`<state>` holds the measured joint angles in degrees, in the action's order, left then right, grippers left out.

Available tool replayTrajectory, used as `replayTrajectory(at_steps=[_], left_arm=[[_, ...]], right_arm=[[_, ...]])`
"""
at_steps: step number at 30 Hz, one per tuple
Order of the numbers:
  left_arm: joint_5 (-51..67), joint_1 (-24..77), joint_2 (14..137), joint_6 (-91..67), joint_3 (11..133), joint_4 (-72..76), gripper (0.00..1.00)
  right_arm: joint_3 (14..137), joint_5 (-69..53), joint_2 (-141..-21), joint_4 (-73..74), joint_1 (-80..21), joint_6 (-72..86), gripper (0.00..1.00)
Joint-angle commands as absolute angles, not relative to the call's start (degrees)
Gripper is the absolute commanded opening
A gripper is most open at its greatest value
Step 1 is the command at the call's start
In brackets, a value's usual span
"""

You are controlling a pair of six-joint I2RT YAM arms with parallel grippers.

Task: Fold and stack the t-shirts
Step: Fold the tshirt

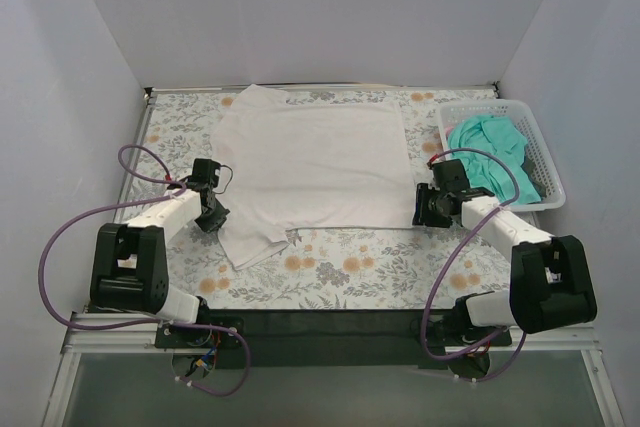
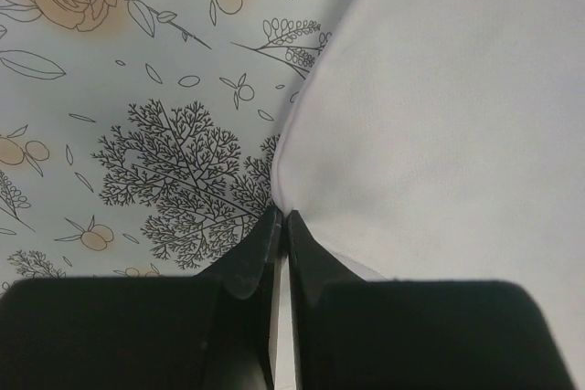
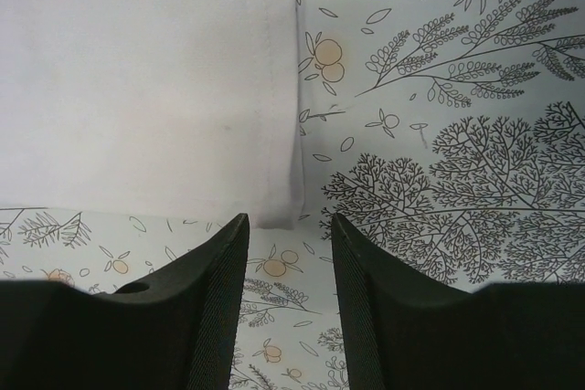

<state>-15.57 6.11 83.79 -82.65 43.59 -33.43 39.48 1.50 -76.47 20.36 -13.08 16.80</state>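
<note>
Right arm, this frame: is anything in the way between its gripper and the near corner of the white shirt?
Nothing visible is. The right gripper stands open just short of the hemmed corner of the white t-shirt, with only the bare floral table between its fingertips and the cloth.

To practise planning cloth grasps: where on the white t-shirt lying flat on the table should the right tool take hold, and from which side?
Best take the white t-shirt by its near right corner, coming in low from the right. It lies flat, so only the stitched edge offers a lip to pinch, and that corner sits just ahead of the open right tool.
</note>
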Motion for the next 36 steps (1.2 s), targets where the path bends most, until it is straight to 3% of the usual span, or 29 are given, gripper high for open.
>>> replayTrajectory(at_steps=[1,9,14,19,26,36], left_arm=[[-15.73,5.89,82.18,-82.09,42.1,-33.84,0.04],[-15.73,5.89,81.39,-82.0,42.19,-34.89,0.01],[-15.91,5.89,80.51,-82.79,42.45,-36.38,0.0],[-17.4,5.45,78.41,-85.16,42.98,-41.04,0.0],[-17.49,4.75,72.96,-87.63,44.91,-47.28,0.0],[-17.23,3.52,77.86,-85.61,52.82,-49.4,0.0]], right_arm=[[40.61,0.44,-78.04,18.54,-12.83,18.02,0.4],[38.32,1.49,-79.89,17.4,-12.75,19.16,0.36],[37.53,1.32,-80.51,17.4,-12.74,18.9,0.22],[37.97,2.28,-78.58,20.65,-12.66,18.28,0.01],[41.3,4.04,-74.71,27.5,-12.39,17.67,0.01],[51.85,3.6,-79.61,31.2,-11.69,15.38,0.01]])
